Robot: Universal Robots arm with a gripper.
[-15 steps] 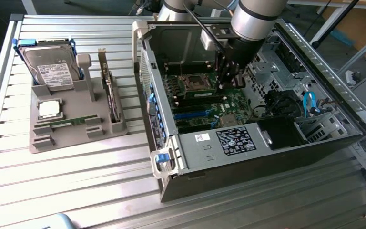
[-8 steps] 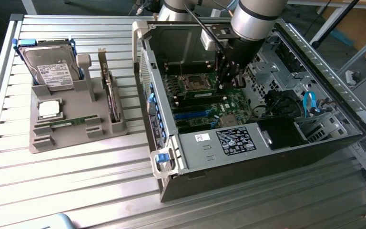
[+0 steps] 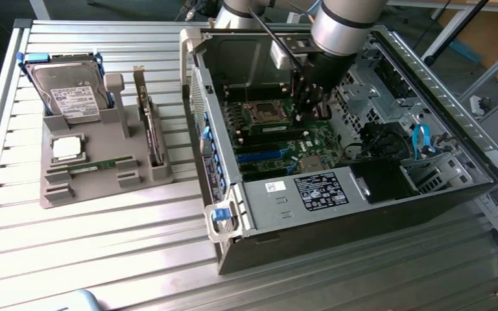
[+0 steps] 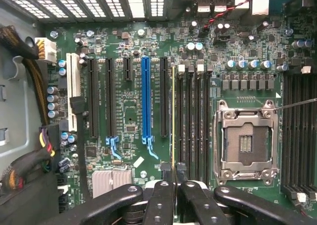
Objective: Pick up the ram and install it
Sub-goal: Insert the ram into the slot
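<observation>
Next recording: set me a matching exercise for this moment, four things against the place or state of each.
Things
1. hard drive
2. ram
3. processor socket
4. expansion card

Places or states
A. held edge-on in the tool, beside the black memory slots
B. holds no chip, metal frame around it
C. standing on edge along the grey holder's side at the exterior view's right
D. propped in a blue bracket on the grey holder

Pairs: 1-D, 2-A, 3-B, 4-C
</observation>
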